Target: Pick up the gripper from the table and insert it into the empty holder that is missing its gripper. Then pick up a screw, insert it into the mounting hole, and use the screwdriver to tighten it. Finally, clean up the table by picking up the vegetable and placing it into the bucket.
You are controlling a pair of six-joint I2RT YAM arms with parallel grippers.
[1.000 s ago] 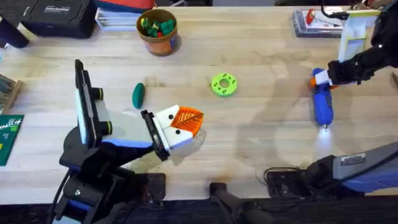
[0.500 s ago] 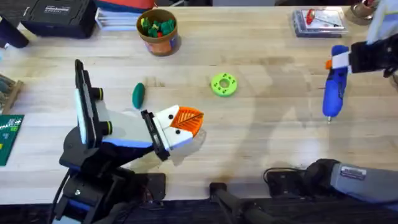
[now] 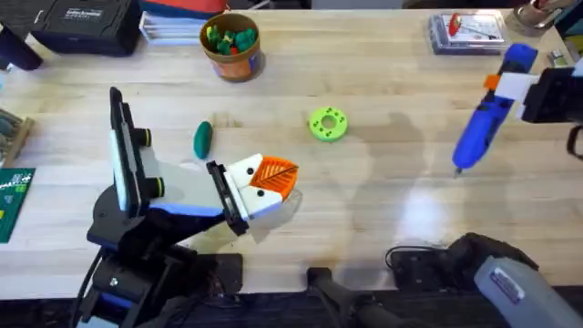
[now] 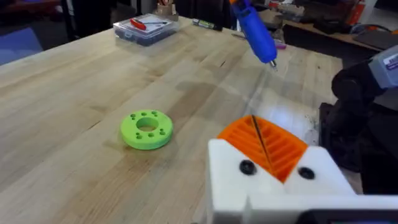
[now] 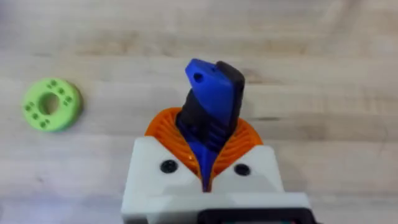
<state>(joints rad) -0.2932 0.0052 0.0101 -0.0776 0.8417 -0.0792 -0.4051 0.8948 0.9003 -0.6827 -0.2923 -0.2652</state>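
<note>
My right gripper (image 3: 528, 89) hangs over the table's right side, shut on the blue screwdriver (image 3: 481, 128), which tilts with its metal tip low and toward the middle. The right wrist view has the screwdriver (image 5: 211, 102) clamped between the orange pads (image 5: 163, 127). My left gripper (image 3: 290, 173) rests low near the front centre, its white holder (image 3: 248, 193) carrying an orange gripper wedge (image 4: 283, 146) pressed against its twin, so it is shut with nothing between. The dark green vegetable (image 3: 202, 138) lies on the table (image 3: 392, 191), apart from both arms. The bucket (image 3: 232, 46) stands at the back.
A lime-green disc (image 3: 328, 124) lies mid-table, ahead of the left gripper. A clear box (image 3: 465, 32) with a red item sits at the back right and a black case (image 3: 82, 23) at the back left. A green board (image 3: 11, 200) lies at the left edge.
The right gripper has lifted the screwdriver off the table and carried it right and back, tilting it. The left arm has not moved.
</note>
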